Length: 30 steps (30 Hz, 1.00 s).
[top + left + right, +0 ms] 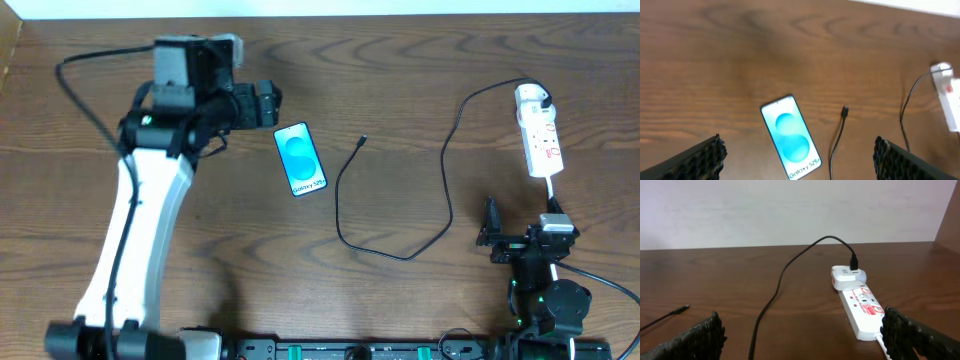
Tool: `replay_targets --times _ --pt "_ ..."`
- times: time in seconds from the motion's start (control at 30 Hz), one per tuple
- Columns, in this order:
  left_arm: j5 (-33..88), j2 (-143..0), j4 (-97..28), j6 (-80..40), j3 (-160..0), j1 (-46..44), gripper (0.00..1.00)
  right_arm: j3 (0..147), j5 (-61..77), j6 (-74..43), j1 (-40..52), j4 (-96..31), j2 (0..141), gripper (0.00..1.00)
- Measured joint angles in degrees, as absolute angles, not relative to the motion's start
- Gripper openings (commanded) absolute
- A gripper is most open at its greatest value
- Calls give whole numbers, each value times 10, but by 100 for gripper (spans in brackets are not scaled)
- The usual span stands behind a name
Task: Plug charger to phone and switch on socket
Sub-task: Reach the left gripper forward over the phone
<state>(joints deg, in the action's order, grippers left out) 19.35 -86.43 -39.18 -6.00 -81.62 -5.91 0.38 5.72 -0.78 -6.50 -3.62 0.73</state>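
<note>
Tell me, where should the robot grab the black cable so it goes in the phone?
Probably just behind the small connector tip, coming straight down from above. The cable lies flat and loose on the table there, with bare wood on both sides.

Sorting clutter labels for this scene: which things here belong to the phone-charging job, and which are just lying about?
Job: phone; charger; socket.
Lying about: only the wooden table itself and the equipment rail at its near edge.
</note>
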Motion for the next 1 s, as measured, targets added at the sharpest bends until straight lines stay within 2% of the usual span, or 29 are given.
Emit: replay_targets --times 0.2,0.47,0.8,1.0 --pt "194 -944 -401 -62 -822 -84 96 4 57 -8 -65 -36 7 99" --pt "202 -981 -417 -67 -822 -89 95 4 57 -8 -65 -36 7 99" --pt "44 -1068 -420 -257 -823 -138 95 4 57 -8 -65 -36 7 99" --pt "4 -1115 -415 -333 -823 -163 95 4 57 -8 -65 -36 7 99"
